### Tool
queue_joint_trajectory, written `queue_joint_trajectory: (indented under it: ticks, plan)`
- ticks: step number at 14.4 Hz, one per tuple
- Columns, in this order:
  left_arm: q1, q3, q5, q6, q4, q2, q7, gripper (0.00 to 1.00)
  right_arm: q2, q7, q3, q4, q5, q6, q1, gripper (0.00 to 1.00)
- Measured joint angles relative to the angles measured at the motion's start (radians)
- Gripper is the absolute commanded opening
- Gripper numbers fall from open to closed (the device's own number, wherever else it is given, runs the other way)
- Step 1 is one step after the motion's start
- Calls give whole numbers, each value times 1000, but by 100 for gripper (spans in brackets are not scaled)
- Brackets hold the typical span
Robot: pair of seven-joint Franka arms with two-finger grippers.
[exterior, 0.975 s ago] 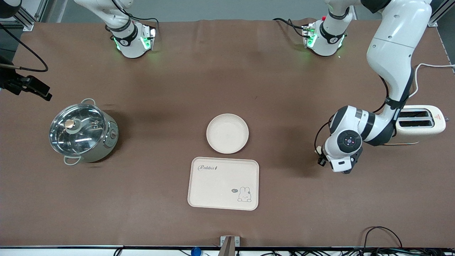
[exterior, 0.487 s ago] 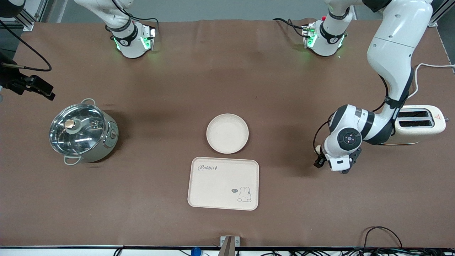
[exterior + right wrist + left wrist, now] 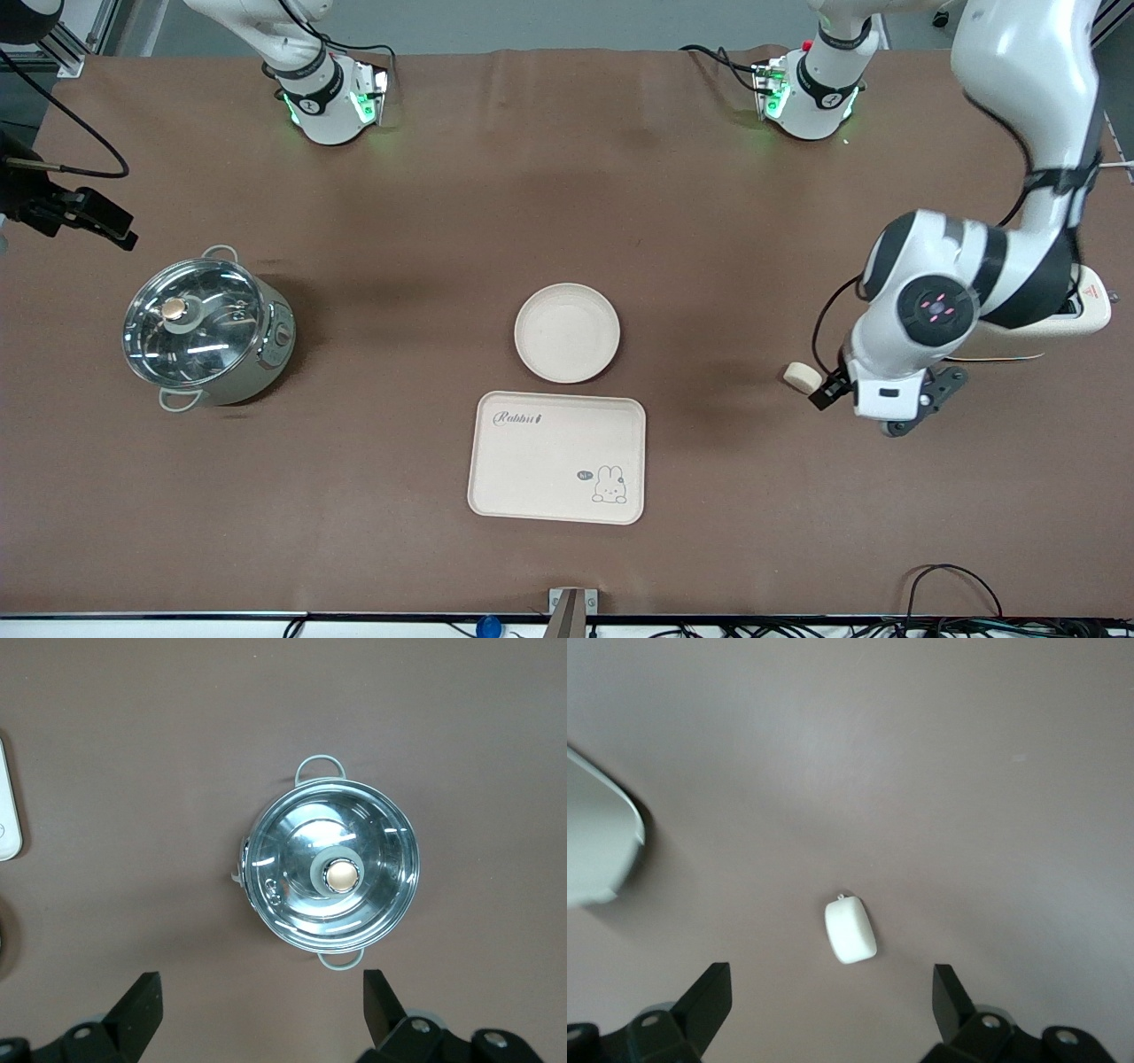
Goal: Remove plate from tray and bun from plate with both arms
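Observation:
The bun (image 3: pixel 802 377) lies on the brown table toward the left arm's end, and also shows in the left wrist view (image 3: pixel 850 928). My left gripper (image 3: pixel 833 1014) is open and empty above the table, with the bun just ahead of its fingertips and apart from them. In the front view it shows just beside the left gripper's fingers. The plate (image 3: pixel 567 332) sits at the table's middle, empty. My right gripper (image 3: pixel 257 1014) is open and empty, high over the table beside the pot (image 3: pixel 330 875).
The rabbit tray (image 3: pixel 556 456) lies just nearer the camera than the plate. The lidded steel pot (image 3: pixel 205 332) stands toward the right arm's end. A cream toaster (image 3: pixel 1091 310) stands at the left arm's end, mostly hidden by the arm.
The left arm has risen and shifted toward its own end of the table. The bun, mostly covered by the hand before, now lies in plain sight on the table. The right arm barely moved.

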Motion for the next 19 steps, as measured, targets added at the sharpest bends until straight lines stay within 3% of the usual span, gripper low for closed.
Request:
queue_joint_trajectory:
  ticks: [5,9,12,19]
  plan:
    - [71,0,-106,-182,104,-153,383,100,0,0,0,1,0,11,0,100]
    - [99,0,-136,-272,114,-260,621,100,0,0,1,2,0,16,4,100]
    - [132,26,-230,-323,108,-332,759,100,0,0,2,2,0,15,10,100]
    - [-33,205,-304,-339,-107,-550,822,100,0,0,2,1,0,9,11,100]
